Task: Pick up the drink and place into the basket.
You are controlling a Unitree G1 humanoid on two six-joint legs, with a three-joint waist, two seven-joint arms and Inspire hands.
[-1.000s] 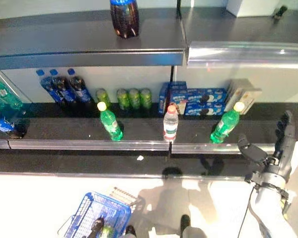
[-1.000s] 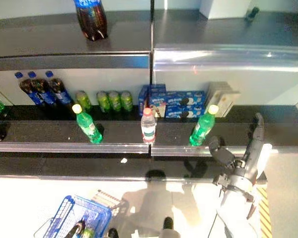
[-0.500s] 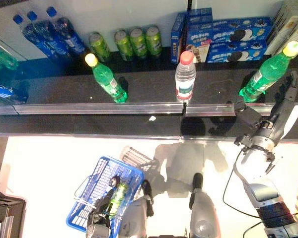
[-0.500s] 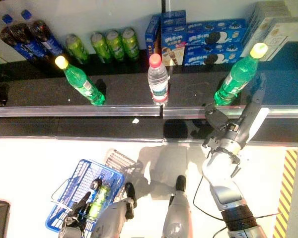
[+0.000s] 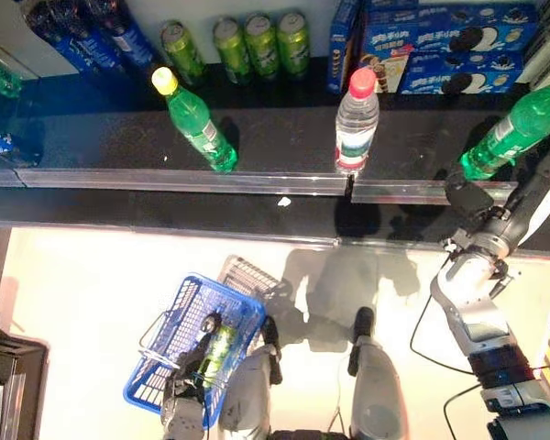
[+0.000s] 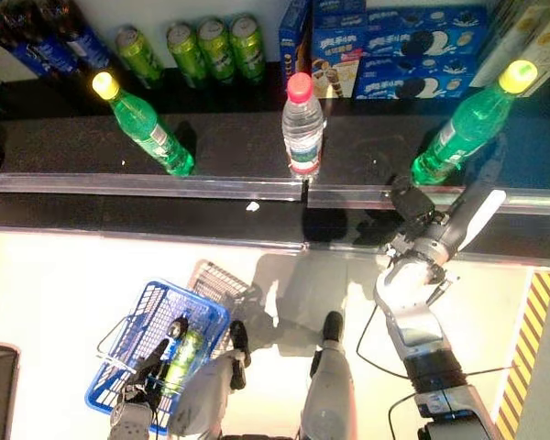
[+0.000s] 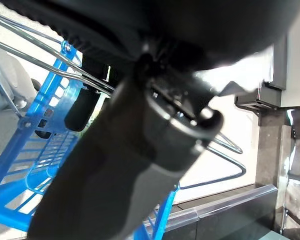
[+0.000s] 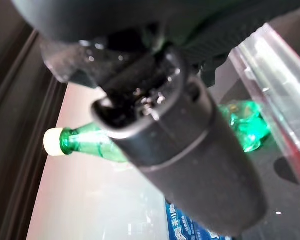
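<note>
Green bottle (image 6: 462, 127) stands on the shelf (image 6: 220, 147); right hand (image 6: 437, 227), fingers spread, reaches beside it, grasping nothing.

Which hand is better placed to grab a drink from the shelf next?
The right hand: it is open beside the right-most green bottle on the shelf. The left hand is low at the blue basket, apparently holding its handle.

Right hand (image 8: 190, 165) fills most of the frame. Green bottle (image 8: 90, 142) with pale cap shows past it, on the dark shelf (image 8: 285, 200).
</note>
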